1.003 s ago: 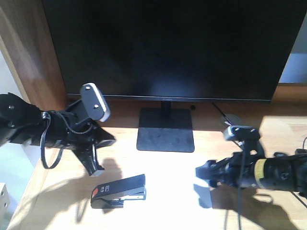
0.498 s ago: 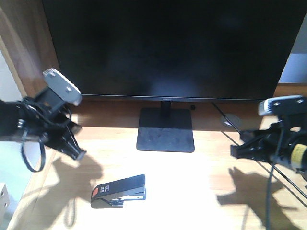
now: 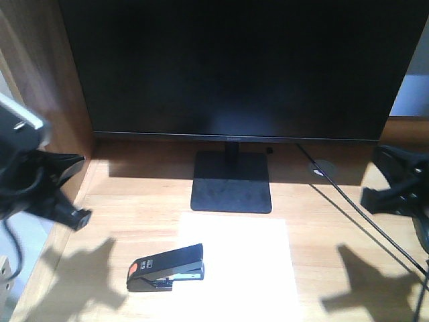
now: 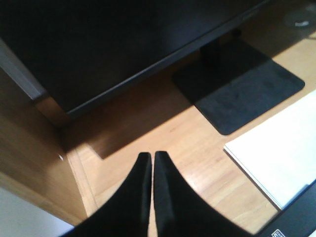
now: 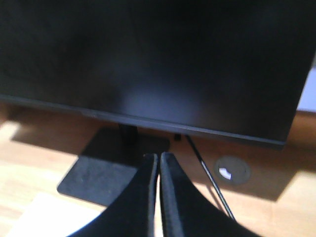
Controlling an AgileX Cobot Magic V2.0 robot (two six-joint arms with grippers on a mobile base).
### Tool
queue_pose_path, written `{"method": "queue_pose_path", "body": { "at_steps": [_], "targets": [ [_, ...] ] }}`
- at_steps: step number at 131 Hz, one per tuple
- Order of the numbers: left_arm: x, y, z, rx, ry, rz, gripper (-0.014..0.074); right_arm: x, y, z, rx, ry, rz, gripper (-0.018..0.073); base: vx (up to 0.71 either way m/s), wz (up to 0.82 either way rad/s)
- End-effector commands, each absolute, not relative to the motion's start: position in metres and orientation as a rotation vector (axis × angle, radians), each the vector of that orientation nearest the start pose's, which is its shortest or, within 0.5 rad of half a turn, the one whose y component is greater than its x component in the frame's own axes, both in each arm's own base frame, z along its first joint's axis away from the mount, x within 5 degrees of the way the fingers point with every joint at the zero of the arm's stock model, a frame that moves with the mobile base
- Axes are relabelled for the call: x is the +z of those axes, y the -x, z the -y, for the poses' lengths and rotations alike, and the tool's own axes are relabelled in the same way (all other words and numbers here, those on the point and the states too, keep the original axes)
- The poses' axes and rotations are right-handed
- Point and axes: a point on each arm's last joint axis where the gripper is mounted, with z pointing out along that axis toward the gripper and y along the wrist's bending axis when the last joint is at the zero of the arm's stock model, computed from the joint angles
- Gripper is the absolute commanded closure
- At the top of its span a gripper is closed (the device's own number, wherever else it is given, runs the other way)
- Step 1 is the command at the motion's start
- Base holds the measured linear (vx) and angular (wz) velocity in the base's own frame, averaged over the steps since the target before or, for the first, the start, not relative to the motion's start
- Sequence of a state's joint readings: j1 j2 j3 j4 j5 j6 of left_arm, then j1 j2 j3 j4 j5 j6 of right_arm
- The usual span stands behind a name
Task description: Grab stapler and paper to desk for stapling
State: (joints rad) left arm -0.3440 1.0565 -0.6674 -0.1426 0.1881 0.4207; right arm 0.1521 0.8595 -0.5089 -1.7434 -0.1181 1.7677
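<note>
Nearest in the front view, the stapler [image 3: 165, 268] lies on its base at the near left of the desk [image 3: 127, 208], its far end overlapping the left edge of the paper [image 3: 241, 265]. The pair looks laid out for stapling, so the delivery part of the task appears done. The stapler is black with an orange-red tab at its left end and a bright metal channel beneath. The paper is a plain white sheet lying flat, washed out by sunlight, so its near edge is hard to trace.

The left gripper [image 4: 152, 163] and the right gripper [image 5: 159, 163] hang at the desk's two sides, well apart from both items, each with jaws pressed together and holding nothing.

Farther back stands the monitor [image 3: 234, 67] on its dark base [image 3: 231, 182], just beyond the paper
</note>
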Motion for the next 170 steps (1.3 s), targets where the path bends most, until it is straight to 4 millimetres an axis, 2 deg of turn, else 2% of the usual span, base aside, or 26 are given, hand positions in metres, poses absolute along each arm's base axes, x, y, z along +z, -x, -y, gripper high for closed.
{"method": "queue_pose_path", "body": {
  "at_steps": [1, 23, 43, 71, 91, 170],
  "targets": [
    [0.313, -0.19, 0.069, -0.064, -0.549, -1.758, 0.0603, 0.301, -0.159, -0.033, 0.202, 0.197, -1.776, 0.0566, 0.0, 0.0],
    [0.313, -0.154, 0.055, -0.062, -0.514, -1.654, 0.0603, 0.284, -0.125, -0.028, 0.2, 0.197, -1.727, 0.0566, 0.0, 0.0],
    [0.304, -0.124, 0.044, -0.062, -0.5, -1.597, 0.0603, 0.269, -0.098, -0.024, 0.198, 0.197, -1.658, 0.0565, 0.0, 0.0],
    [0.285, -0.096, 0.035, -0.064, -0.487, -1.55, 0.0603, 0.262, -0.08, -0.021, 0.192, 0.189, -1.583, 0.0565, 0.0, 0.0],
    [0.283, -0.09, 0.032, -0.066, -0.478, -1.525, 0.0603, 0.262, -0.08, -0.02, 0.19, 0.186, -1.578, 0.0565, 0.0, 0.0],
    [0.282, -0.09, 0.032, -0.066, -0.478, -1.526, 0.0603, 0.262, -0.08, -0.02, 0.191, 0.187, -1.578, 0.0565, 0.0, 0.0]
  ]
}}
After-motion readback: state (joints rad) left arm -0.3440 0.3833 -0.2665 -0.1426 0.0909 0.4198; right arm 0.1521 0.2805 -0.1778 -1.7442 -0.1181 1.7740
